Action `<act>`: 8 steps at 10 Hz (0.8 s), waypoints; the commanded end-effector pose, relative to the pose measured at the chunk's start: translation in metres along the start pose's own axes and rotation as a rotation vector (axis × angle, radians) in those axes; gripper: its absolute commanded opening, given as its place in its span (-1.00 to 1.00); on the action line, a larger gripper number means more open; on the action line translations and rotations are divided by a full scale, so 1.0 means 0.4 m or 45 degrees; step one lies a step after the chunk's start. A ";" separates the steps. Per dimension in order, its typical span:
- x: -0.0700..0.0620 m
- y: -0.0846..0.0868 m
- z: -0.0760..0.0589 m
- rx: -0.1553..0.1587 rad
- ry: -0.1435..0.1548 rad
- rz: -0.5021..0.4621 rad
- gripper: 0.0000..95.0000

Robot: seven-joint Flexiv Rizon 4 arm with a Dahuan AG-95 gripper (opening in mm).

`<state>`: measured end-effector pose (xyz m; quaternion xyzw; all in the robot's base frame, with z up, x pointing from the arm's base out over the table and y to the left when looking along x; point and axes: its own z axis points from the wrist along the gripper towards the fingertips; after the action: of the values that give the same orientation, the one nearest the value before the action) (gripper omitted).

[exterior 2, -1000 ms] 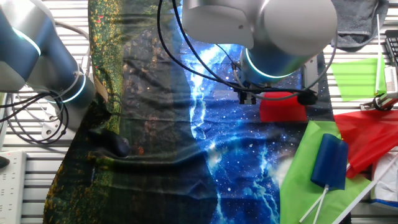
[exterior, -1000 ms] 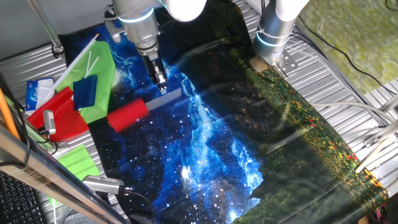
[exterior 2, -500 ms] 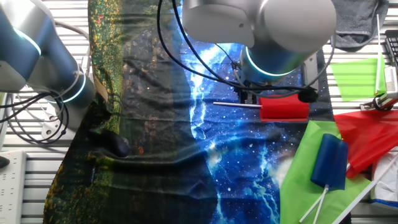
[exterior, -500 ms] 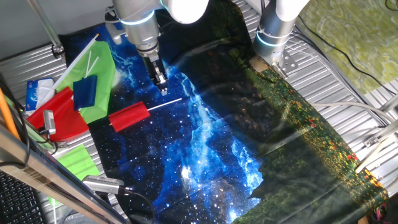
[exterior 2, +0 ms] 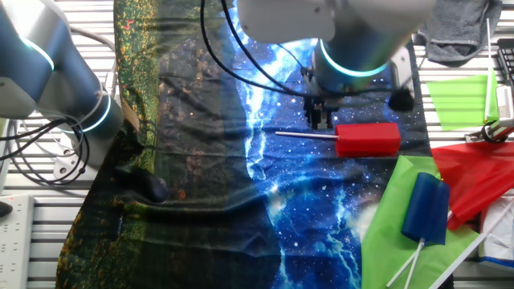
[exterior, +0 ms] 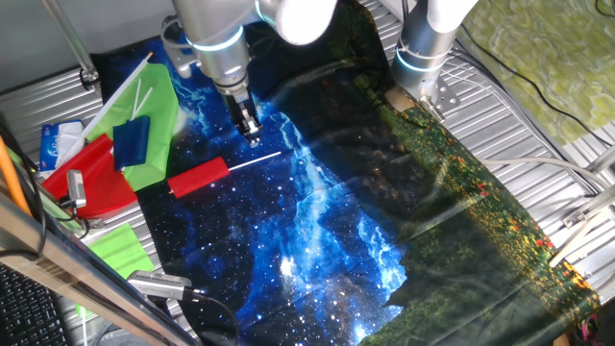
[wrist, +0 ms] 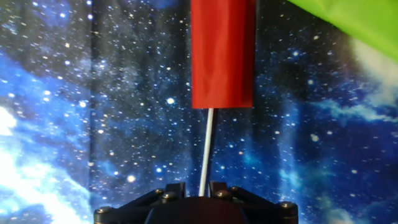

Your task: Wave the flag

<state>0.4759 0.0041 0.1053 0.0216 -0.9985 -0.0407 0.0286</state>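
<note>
The flag [exterior: 199, 178] is a small red cloth on a thin white stick [exterior: 255, 159]. It lies flat on the galaxy-print cloth [exterior: 317, 221]. My gripper [exterior: 252, 137] points down just above the middle of the stick and does not hold it. In the other fixed view the gripper [exterior 2: 320, 122] hangs just above the stick, left of the flag [exterior 2: 368, 138]. In the hand view the flag [wrist: 222, 56] lies ahead, and its stick runs back between the gripper's [wrist: 197, 185] parted fingers, nearer the right one.
At the left lie a lime-green flag [exterior: 154, 106], a rolled blue flag [exterior: 131, 141], a larger red flag [exterior: 91, 173] and another green flag [exterior: 125, 245]. A second arm's base [exterior: 423, 48] stands at the back. Metal slats surround the cloth.
One second ago the flag and stick were blurred in motion under the gripper. Now the flag lies still and flat on the cloth, and the gripper has turned a little.
</note>
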 end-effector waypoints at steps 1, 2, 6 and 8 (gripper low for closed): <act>-0.002 -0.002 0.002 0.043 0.007 0.013 -1.00; -0.003 -0.002 0.003 0.043 0.001 0.010 -1.00; -0.003 -0.002 0.003 0.036 -0.010 0.003 -1.00; -0.004 -0.002 0.003 0.032 -0.015 -0.003 -1.00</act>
<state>0.4762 0.0035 0.1034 0.0238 -0.9991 -0.0290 0.0212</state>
